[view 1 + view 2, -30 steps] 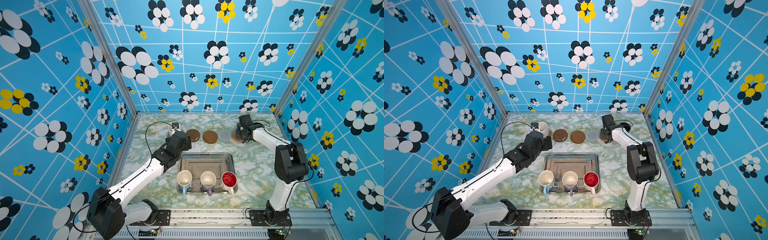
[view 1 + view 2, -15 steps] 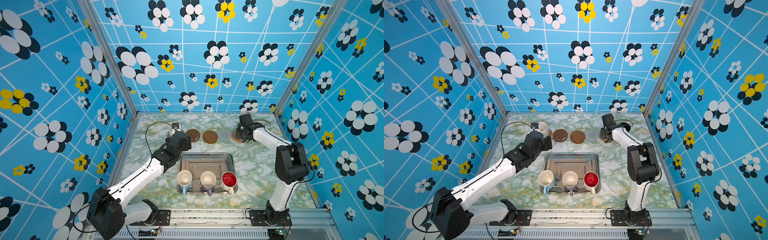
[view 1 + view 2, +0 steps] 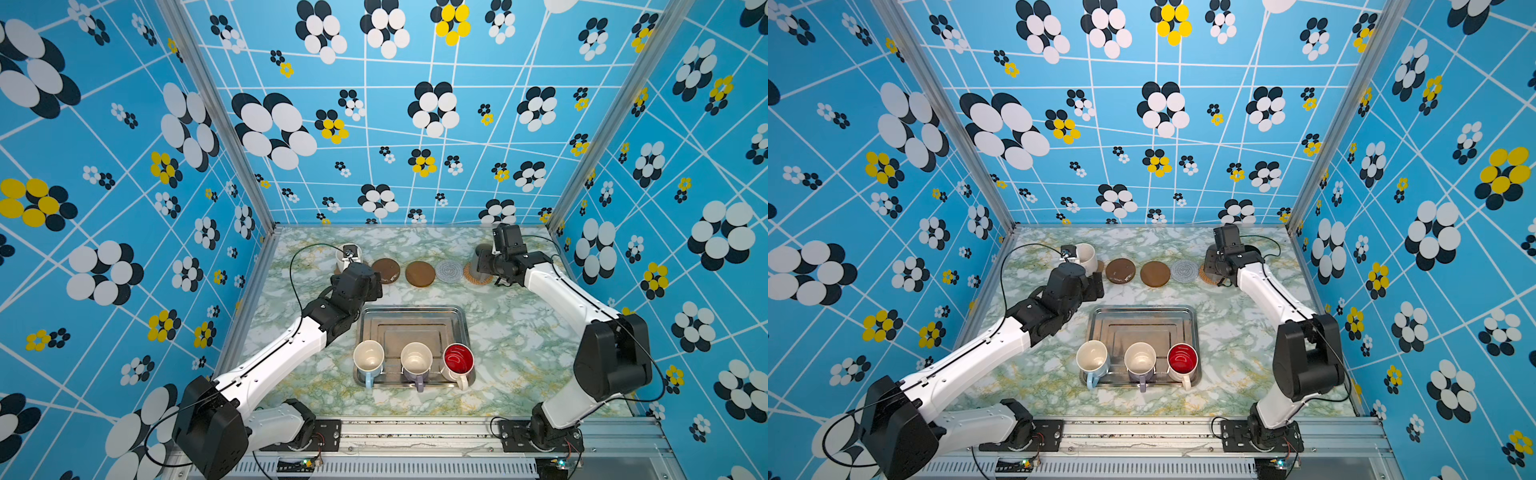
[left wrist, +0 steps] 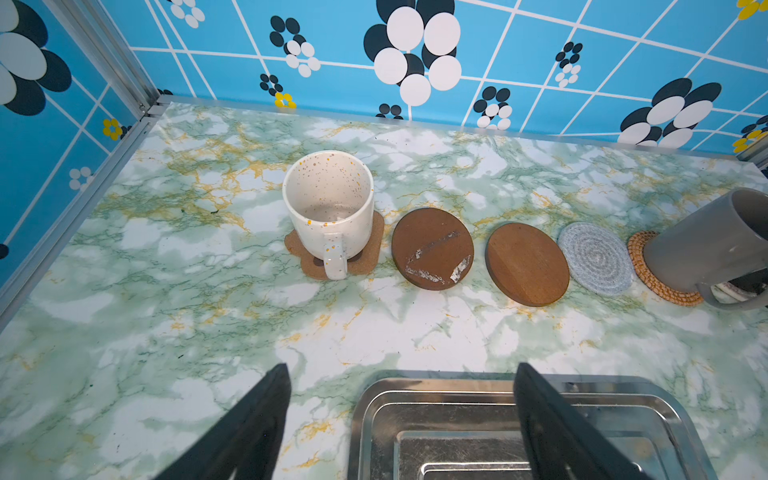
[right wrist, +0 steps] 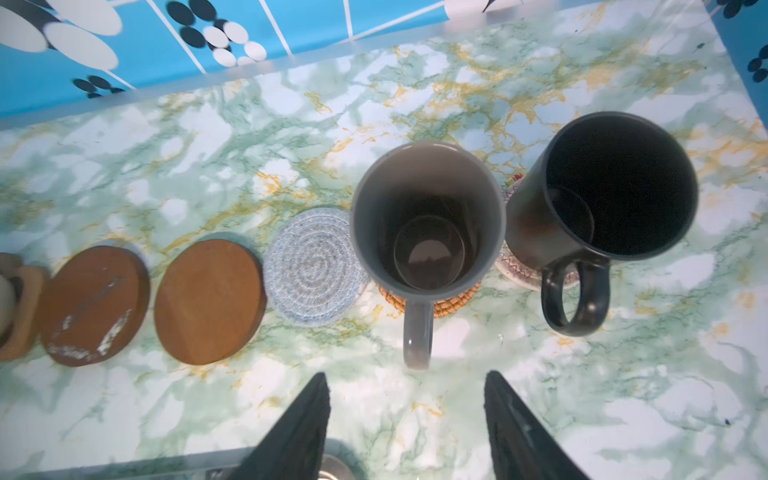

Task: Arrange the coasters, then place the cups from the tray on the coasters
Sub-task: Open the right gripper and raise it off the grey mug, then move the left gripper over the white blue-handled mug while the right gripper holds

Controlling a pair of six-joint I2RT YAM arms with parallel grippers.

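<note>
red-lined mug (image 3: 457,359) shows only in top views; left pincer (image 4: 401,368), right pincer (image 5: 406,374) gape empty.

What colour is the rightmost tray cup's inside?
Red; that cup shows best in a top view.

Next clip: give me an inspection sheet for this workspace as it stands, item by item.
Surface: marble-print table, no spills seen.
Job's things: cream mug on paw coaster; grey mug on rattan coaster; black mug on patterned coaster; scuffed brown disc, plain brown disc and woven coaster bare; light blue mug, lilac mug and red-lined mug upright in tray.
Clutter: nothing seen.
Hands: left hand open, empty, near the tray's far corner; right hand open, empty, just short of the grey mug's handle.
Cables: black cable loops off the left wrist.
Surroundings: flower-print walls, aluminium posts.
</note>
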